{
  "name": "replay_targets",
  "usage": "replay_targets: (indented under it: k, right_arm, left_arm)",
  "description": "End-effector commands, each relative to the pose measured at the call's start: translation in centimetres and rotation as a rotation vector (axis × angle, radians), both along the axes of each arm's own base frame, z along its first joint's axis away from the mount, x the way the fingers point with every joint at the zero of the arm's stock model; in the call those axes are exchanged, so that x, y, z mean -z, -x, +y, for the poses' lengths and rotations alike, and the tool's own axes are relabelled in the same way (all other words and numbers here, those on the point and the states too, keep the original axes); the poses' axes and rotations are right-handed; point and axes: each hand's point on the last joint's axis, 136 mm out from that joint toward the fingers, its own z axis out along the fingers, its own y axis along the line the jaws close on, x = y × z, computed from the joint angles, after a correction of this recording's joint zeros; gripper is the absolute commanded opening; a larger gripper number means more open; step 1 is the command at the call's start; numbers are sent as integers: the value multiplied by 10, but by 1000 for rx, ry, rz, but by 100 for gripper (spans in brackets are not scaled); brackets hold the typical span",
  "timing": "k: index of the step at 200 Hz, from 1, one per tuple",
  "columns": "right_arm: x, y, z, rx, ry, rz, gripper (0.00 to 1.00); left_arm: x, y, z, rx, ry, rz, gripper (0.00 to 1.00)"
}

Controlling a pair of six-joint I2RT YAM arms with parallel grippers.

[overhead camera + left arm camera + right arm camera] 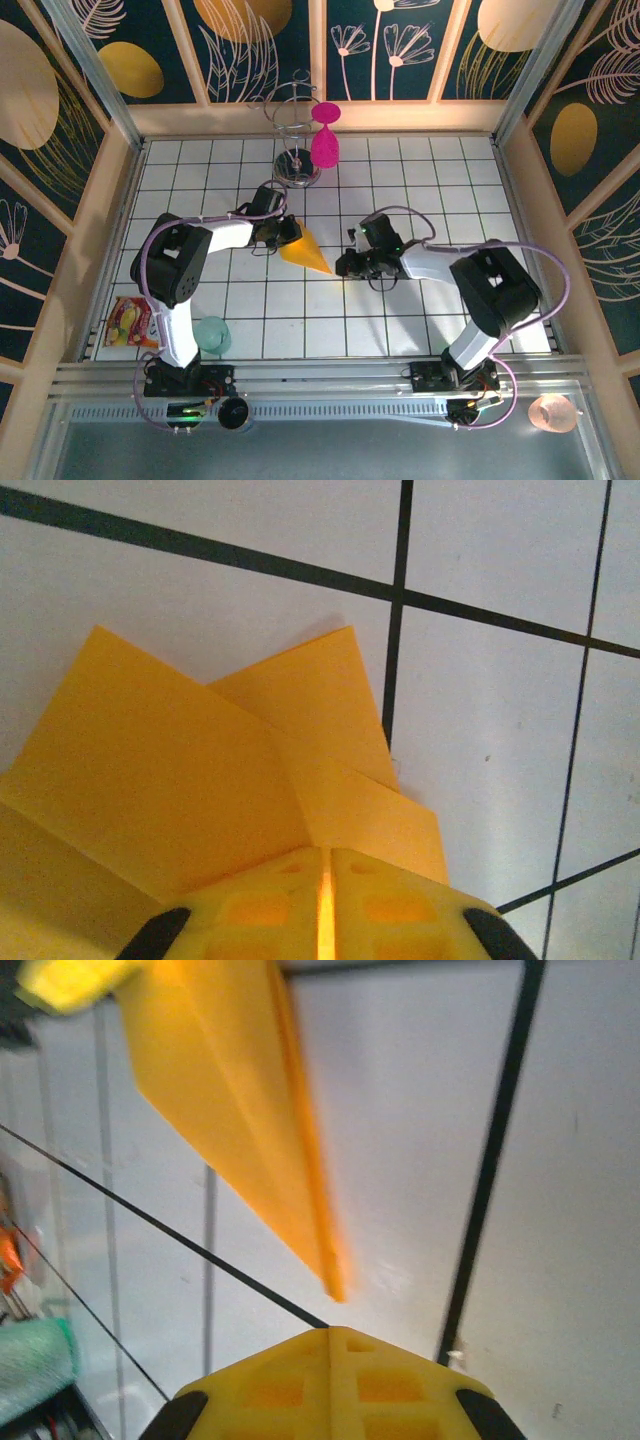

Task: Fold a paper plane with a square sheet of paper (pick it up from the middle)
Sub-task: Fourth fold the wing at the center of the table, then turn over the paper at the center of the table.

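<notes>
Near edge: a multicoloured snack packet [130,322] lay at the table's [400,180] near-left corner, with a pale green cup [212,335] just beside the left arm's base.
Right gripper [330,1345]: closed, the yellow fingers pressed together with only a seam between them, and holding nothing. From above, this gripper [350,264] sat near the middle of the gridded table.
Nose of the plane: the tip of the paper plane [230,1090] hung just ahead of the right fingertips. It was near them, but whether it touched could not be told.
Long axis: seen from above, the paper plane [305,250] ran diagonally, wide tail at the far left and nose at the near right – pointing at the right gripper.
Plane's position: mid-table between the two grippers. In the right wrist view it looked raised off the surface.
Left gripper [327,865]: closed down to a thin slit that glowed orange, pinching the tail end of the paper plane [200,770], whose folded layers fanned out ahead of the fingers. From above, this gripper [278,236] lay at the plane's wide end.
Far side: a magenta goblet [325,140] hung upside down from a wire stand [293,150] – well apart from the plane.
</notes>
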Motion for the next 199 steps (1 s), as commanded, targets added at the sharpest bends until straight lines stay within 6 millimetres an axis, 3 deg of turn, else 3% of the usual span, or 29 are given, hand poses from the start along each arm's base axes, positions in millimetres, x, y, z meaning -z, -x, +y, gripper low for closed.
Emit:
replay_targets:
  k: [1, 24, 40, 56, 60, 67, 76, 106, 155, 199]
  right_arm:
    - [-42, -32, 10, 77, -92, -133, 18]
    - [-54, -49, 14, 125, -171, -186, 34]
    - [-57, -63, 18, 136, -213, -196, 36]
    - [-55, -75, 23, 139, -225, -199, 38]
    - [-56, -78, 26, 132, -234, -203, 38]
    - [-52, -82, 32, 116, -240, -200, 39]
    - [-48, -95, 28, 119, -246, -196, 39]
    - [-34, -110, 47, 31, -262, -192, 39]
    - [-20, -119, 68, -66, -315, -150, 42]
    - [-14, -117, 77, -134, -343, -143, 32]
  left_arm:
    - [-45, -17, -7, -25, 86, -94, 18]
    - [-80, -23, -12, -60, 186, -175, 24]
    - [-94, -26, -6, -104, 213, -213, 39]
    - [-103, -29, 4, -152, 228, -242, 47]
    - [-93, -25, 9, -166, 220, -225, 49]
    - [-103, -23, 16, -186, 241, -248, 50]
    - [-103, -21, 24, -208, 259, -254, 53]
    - [-101, -10, 43, -260, 324, -263, 63]
    - [-94, -4, 45, -249, 352, -238, 73]
    - [-95, -3, 50, -271, 338, -255, 85]
